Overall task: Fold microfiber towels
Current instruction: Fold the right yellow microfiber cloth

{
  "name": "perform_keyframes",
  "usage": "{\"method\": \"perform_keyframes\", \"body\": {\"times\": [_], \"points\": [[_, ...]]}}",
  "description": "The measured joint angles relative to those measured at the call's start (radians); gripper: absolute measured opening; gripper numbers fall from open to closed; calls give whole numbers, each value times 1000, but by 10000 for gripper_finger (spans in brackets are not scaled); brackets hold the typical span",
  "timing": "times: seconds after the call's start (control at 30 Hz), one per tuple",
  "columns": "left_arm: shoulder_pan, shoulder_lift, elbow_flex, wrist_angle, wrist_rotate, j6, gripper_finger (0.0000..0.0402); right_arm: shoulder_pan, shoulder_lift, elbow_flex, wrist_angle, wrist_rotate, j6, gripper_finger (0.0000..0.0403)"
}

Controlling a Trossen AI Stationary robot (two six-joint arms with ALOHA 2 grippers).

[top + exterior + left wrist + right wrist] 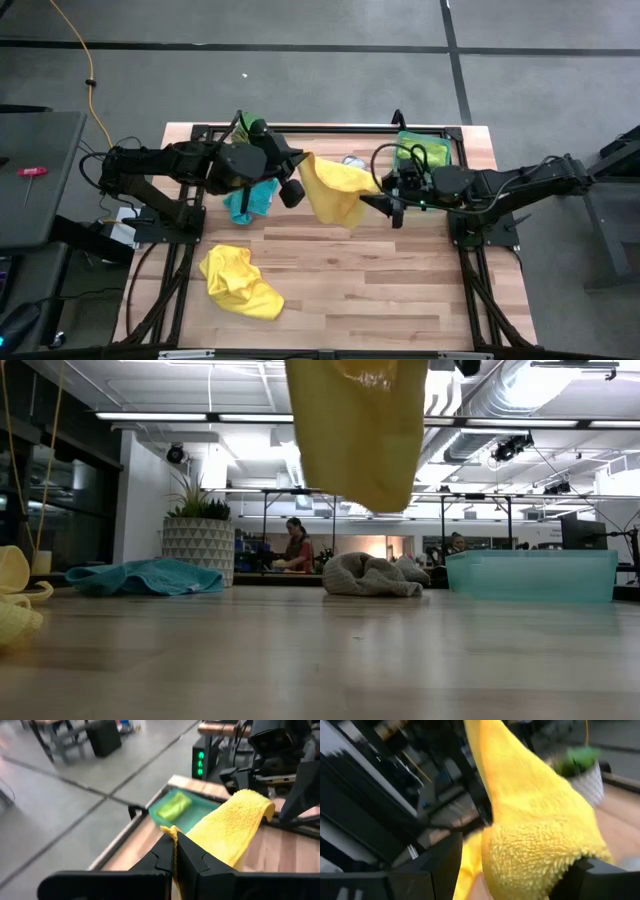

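One gripper holds a yellow towel (pixel 336 188), which we see lifted off the desk (pixel 400 290) and hanging beside the other gripper above its middle back part. The left gripper (pixel 303 160) is clenched on one corner of it; in the left wrist view that gripper (pixel 175 851) has its fingers pressed together with a yellow edge pinched between them, and the towel (pixel 231 827) runs away toward the other arm. The right gripper (pixel 372 203) is open at the opposite side; in the right wrist view its fingers (pixel 447 857) stand wide apart with a thick bunch of the towel (pixel 535 840) filling the space between them. From the low view we note the towel (pixel 358 425) hanging down from above, its lower edge clear of the desk (pixel 330 660).

We count a second yellow towel (pixel 240 282) lying crumpled on the front left part of the desk; its edge shows at the low view's side (pixel 15 605). A teal towel (pixel 250 202) lies crumpled below the left arm, near the plant (pixel 248 125) at the back left; the low view shows this towel (pixel 145 577) just beside the plant's patterned pot (pixel 197 548). A grey-white towel (pixel 372 576) sits bunched farther back, between pot and tray (pixel 530 575). The tray (pixel 425 150) stands at the back right corner and holds a lime green towel (pixel 174 806), rolled up inside it

People (pixel 296 546) show in the room far beyond the desk
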Motion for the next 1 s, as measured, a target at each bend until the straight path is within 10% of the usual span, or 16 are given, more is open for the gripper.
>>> {"method": "perform_keyframes", "body": {"times": [0.27, 1.0], "points": [[-12, 27, -1, -180, 157, -180, 0, 1, 0, 0, -213, 8, 77, 226], [-92, 377, -1, -222, 183, -284, 0, 1, 203, 0, -714, 55, 329, 226]]}}
